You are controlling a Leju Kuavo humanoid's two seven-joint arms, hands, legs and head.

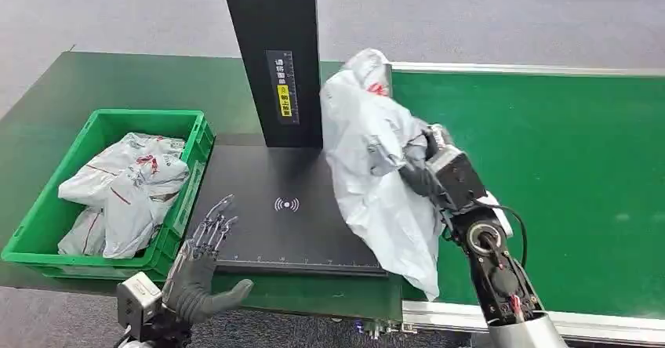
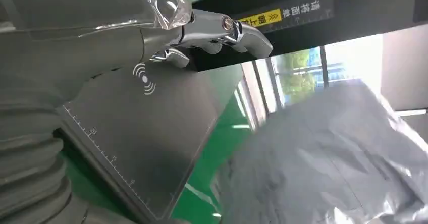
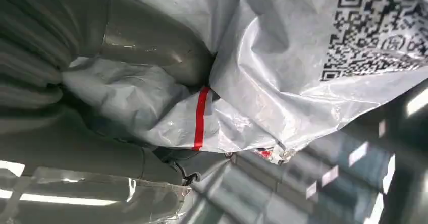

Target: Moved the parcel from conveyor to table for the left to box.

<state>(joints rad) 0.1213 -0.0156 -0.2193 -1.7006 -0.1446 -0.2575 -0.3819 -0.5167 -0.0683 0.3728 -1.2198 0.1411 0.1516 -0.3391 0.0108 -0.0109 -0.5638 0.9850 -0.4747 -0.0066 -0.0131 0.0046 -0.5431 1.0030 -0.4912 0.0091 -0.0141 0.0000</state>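
Note:
A large grey plastic parcel point(image 1: 375, 168) hangs lifted over the right edge of the black scanner table point(image 1: 274, 215), its lower corner dangling near the table's front. My right hand point(image 1: 427, 164) grips it from the right side; up close the bag point(image 3: 282, 67) shows a QR label and a red stripe against my thumb point(image 3: 151, 42). My left hand point(image 1: 205, 266) hovers open at the table's front left corner, fingers spread, apart from the parcel. In the left wrist view the fingers point(image 2: 222, 32) reach over the table point(image 2: 151, 128), and the parcel point(image 2: 333, 158) looms beyond.
A green crate point(image 1: 47, 222) holding several grey parcels sits left of the table. A black scanner post point(image 1: 274, 58) rises behind the table. The green conveyor belt point(image 1: 565, 168) stretches to the right, with a white rail along its front edge.

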